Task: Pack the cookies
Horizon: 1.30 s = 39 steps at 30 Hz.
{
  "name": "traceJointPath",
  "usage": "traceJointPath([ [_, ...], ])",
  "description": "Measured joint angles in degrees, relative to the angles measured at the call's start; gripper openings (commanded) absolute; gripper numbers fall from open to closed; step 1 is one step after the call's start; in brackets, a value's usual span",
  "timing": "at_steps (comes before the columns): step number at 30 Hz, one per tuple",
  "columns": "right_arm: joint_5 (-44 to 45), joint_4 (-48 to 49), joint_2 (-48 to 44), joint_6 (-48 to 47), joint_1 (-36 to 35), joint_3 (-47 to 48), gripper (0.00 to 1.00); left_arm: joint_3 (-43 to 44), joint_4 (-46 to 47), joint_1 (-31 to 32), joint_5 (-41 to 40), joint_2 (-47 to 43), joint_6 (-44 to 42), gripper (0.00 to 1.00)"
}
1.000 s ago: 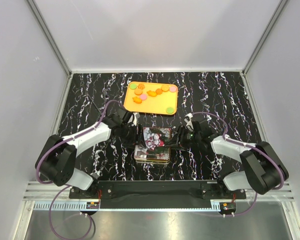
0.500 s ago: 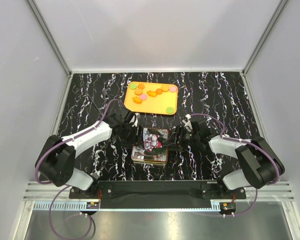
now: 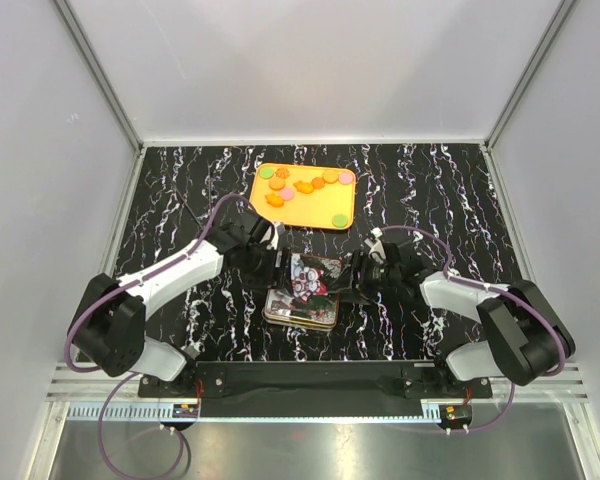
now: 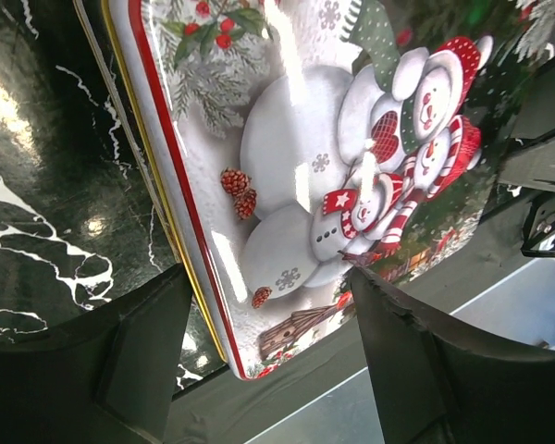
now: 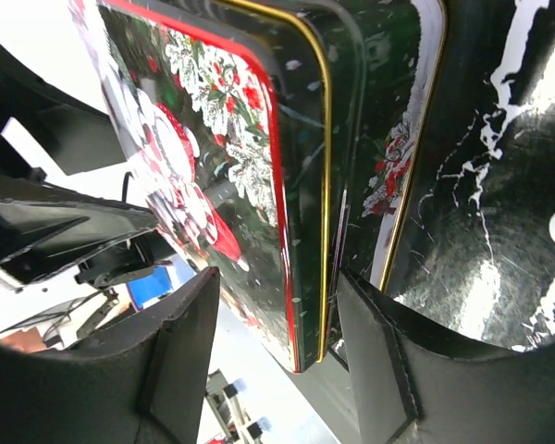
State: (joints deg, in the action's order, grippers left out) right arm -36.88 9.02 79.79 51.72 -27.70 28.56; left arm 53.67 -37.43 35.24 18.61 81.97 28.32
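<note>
The cookies (image 3: 302,187), small orange, pink and green pieces, lie on an orange tray (image 3: 315,212) at the back centre. A square tin lid with snowmen (image 3: 312,272) sits tilted above its tin base (image 3: 298,312) in the middle. My left gripper (image 3: 275,268) stands open astride the lid's left edge. In the left wrist view the lid (image 4: 296,157) runs between the gripper's (image 4: 264,277) fingers, one fingertip (image 4: 363,277) touching its face. My right gripper (image 3: 348,280) is open astride the lid's right edge (image 5: 305,185), with the base (image 5: 402,157) beside it.
The table top (image 3: 180,190) is black marble-patterned, with grey walls on three sides. The tray lies just behind the tin. Both arms' purple cables arch over the table near the tin.
Both grippers have opened wider. The lid has shifted slightly toward the back and tilts more off the base. The tray and cookies have not moved.
</note>
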Motion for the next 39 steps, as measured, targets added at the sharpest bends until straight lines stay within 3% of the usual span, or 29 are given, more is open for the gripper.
traceJointPath([
  [17,7.6,-10.6,-8.5,-8.7,-3.0,3.2,0.61,-0.4,2.2,-0.1,4.7,3.1,0.6,0.79],
  [31,20.2,-14.1,-9.0,-15.0,-12.3,3.1,0.55,0.1,0.1,-0.8,5.9,5.7,-0.8,0.67],
  [34,20.6,-14.5,-9.8,-15.1,-13.3,3.1,0.56,1.7,-1.6,-0.8,5.4,6.6,-2.0,0.80],
  [39,20.2,-12.9,-9.8,-14.1,-18.6,3.0,0.60,5.7,-3.2,-2.4,2.4,8.2,-4.6,0.91],
])
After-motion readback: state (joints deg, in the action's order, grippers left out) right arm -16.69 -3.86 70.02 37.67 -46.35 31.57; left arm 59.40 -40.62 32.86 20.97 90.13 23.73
